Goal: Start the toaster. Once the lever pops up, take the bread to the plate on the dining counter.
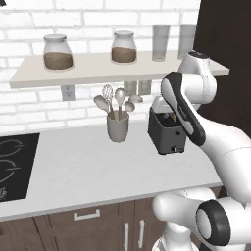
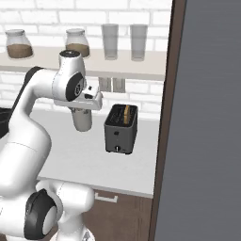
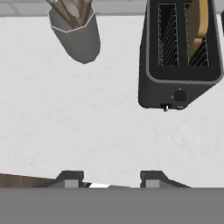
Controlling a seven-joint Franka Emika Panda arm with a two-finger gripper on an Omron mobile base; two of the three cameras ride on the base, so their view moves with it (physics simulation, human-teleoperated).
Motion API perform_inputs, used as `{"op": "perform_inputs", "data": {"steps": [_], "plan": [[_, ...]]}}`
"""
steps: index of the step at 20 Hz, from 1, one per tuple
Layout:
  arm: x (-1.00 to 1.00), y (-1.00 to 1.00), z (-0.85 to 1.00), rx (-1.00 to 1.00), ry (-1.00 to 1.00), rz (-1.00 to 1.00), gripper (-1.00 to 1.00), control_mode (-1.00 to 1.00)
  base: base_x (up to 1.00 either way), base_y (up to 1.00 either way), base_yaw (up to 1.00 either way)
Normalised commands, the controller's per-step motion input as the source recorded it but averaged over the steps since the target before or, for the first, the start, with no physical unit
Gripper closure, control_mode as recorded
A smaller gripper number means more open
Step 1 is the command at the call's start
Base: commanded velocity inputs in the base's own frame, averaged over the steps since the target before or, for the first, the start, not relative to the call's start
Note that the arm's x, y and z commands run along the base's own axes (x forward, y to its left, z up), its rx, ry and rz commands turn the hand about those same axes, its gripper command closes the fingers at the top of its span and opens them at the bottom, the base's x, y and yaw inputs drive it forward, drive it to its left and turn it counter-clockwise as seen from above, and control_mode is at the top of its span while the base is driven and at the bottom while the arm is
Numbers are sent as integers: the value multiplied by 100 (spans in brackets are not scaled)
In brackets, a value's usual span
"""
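Observation:
The dark grey toaster stands on the white worktop near the brick wall. The tan bread stands upright in its right-hand slot, as the hand view shows it; the other slot is empty. A small knob sits low on the toaster's narrow face. My gripper hangs above the worktop, in front of the toaster and a little to its left, pointing down. Its fingers stand apart with nothing between them. The plate and the dining counter are out of view.
A grey utensil cup with spoons and a whisk stands left of the toaster. A black hob lies at the far left. A shelf with jars and glasses runs overhead. A tall dark panel walls off the right side.

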Motion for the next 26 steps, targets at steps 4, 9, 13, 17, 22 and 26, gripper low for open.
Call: {"op": "perform_inputs", "data": {"steps": [4,9,13,17,22,26], "plan": [[-1,-4,0,0,-1,0,-100,-100,0,0,0],[-7,-35,0,1,0,0,-100,-100,0,0,0],[-20,-53,0,8,0,2,-100,-100,0,0,0],[-21,-48,0,10,0,4,-100,-100,0,0,0],[-7,-43,-1,4,0,5,-100,-100,0,0,0],[4,-20,-23,0,0,1,-100,-100,0,0,0]]}}
